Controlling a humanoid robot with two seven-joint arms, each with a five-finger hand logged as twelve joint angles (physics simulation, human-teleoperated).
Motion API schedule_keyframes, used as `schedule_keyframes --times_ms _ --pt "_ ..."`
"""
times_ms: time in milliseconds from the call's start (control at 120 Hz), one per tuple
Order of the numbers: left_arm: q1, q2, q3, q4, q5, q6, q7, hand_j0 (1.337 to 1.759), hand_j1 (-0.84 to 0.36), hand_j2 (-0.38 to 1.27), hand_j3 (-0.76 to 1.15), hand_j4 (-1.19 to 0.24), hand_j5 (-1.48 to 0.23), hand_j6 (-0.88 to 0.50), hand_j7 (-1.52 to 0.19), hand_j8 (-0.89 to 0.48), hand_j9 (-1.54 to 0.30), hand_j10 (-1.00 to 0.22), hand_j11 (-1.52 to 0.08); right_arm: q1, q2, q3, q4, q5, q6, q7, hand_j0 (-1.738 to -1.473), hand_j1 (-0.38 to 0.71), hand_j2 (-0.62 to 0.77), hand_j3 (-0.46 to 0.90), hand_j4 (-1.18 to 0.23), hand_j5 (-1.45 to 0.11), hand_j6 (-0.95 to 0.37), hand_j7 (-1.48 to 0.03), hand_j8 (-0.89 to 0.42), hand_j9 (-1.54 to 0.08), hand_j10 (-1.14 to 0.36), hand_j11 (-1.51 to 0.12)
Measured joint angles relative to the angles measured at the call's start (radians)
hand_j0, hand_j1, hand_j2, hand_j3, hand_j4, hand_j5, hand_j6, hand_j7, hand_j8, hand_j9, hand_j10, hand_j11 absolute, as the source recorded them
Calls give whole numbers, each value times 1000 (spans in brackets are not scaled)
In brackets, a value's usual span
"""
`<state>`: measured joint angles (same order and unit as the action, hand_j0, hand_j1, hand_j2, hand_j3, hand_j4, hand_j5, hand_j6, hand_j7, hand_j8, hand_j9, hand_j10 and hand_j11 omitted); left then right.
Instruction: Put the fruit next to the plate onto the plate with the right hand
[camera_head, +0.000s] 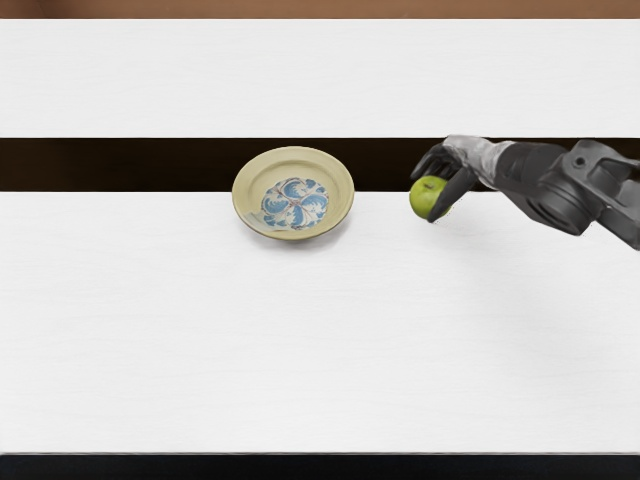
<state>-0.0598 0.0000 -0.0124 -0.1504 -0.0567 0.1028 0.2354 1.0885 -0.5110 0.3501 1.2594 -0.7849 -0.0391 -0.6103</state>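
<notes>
White tabletop (320, 350) carries a cream plate (293, 192) with a blue swirl pattern near its far edge. Well to its right, the right hand (445, 178) has its dark fingers wrapped around a green apple (427, 196).

White table (300, 350) fills the lower part of the view; surface smooth, faint horizontal grain. Second white tabletop (300, 80) behind it, same finish, running the full width. Dark gap (120, 165) between the two, a straight band from the left edge to the right. Brown strip (300, 8) along the top edge, beyond the far tabletop. Black band (300, 468) below the near table's front edge.
</notes>
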Motion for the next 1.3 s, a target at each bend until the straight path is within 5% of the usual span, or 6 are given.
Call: schedule_keyframes --times_ms 283,950,1167,1300 --pt "0 0 0 0 0 0 0 1658 343 1 0 -6 -7 -6 -7 -6 -7 -6 -7 3 80 47 1 3 -3 0 -1658 320 535 1 -609 -900 -421 -843 -383 -886 -536 -895" --pt "0 0 0 0 0 0 0 1658 342 1 0 -6 -7 -6 -7 -6 -7 -6 -7 -60 331 105 -9 -2 -368 0 -1658 246 334 0 -572 -784 -445 -763 -433 -781 -561 -784" --pt "0 0 0 0 0 0 0 1658 342 1 0 -6 -7 -6 -7 -6 -7 -6 -7 -65 333 103 -8 -6 -452 -1 -1658 -103 110 0 -232 -316 -189 -309 -184 -315 -228 -316" --pt "0 0 0 0 0 0 0 1658 343 1 0 -6 -7 -6 -7 -6 -7 -6 -7 -63 264 146 5 -5 -298 -1 -1658 -221 58 0 -121 -164 -99 -161 -96 -164 -119 -164"
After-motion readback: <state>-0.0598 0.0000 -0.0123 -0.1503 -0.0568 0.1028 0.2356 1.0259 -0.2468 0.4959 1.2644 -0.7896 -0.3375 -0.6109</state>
